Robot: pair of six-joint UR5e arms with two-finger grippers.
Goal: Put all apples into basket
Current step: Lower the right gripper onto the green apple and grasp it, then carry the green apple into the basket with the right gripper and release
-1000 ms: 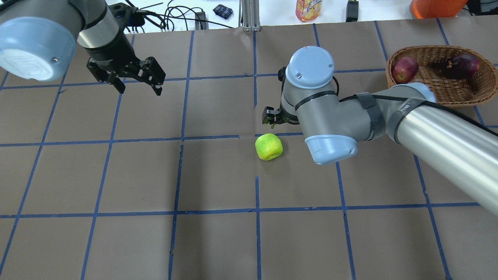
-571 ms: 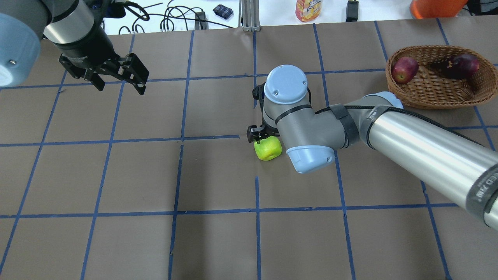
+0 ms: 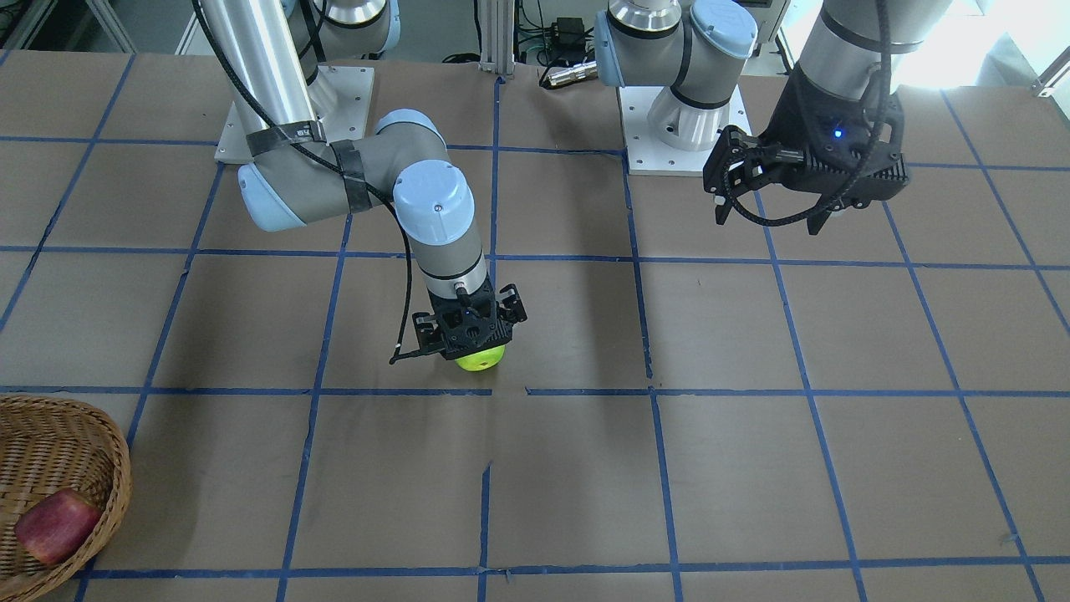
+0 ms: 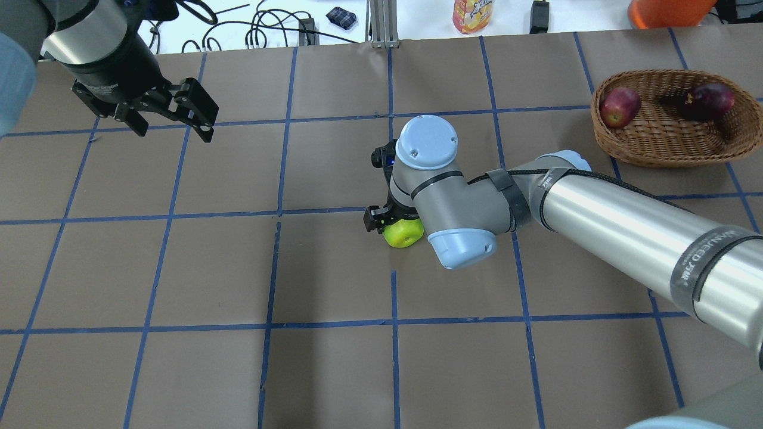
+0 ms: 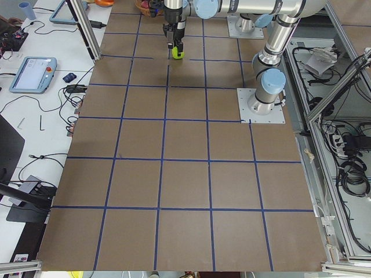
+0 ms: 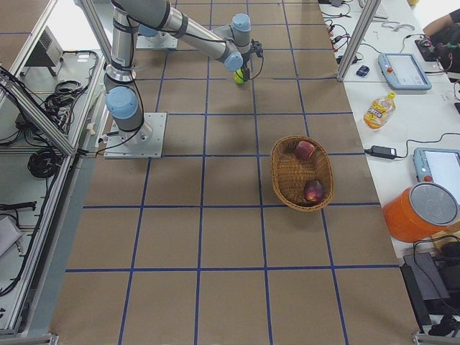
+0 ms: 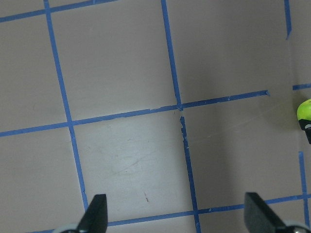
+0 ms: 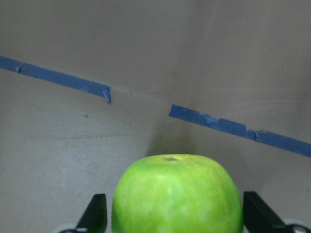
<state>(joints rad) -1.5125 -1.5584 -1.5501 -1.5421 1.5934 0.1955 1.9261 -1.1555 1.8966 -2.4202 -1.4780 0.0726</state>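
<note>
The lime green apple (image 4: 402,233) lies on the brown table near its middle. My right gripper (image 4: 396,229) is lowered over it, open, one finger on each side, as the right wrist view shows (image 8: 177,194). From the front, the gripper (image 3: 472,334) covers the apple's top (image 3: 481,359). The wicker basket (image 4: 673,156) at the far right holds the red apple (image 4: 620,107) and the maroon apple (image 4: 709,100). My left gripper (image 4: 173,122) hangs open and empty above the table's far left.
My right arm's forearm (image 4: 626,226) stretches across the table's right half, in front of the basket. Beyond the table's far edge are cables (image 4: 268,30), a bottle (image 4: 473,15) and an orange container (image 4: 667,12).
My right gripper moved left and came down over the green apple, which shifted slightly left. My left gripper drew away to the left and farther back, still open.
</note>
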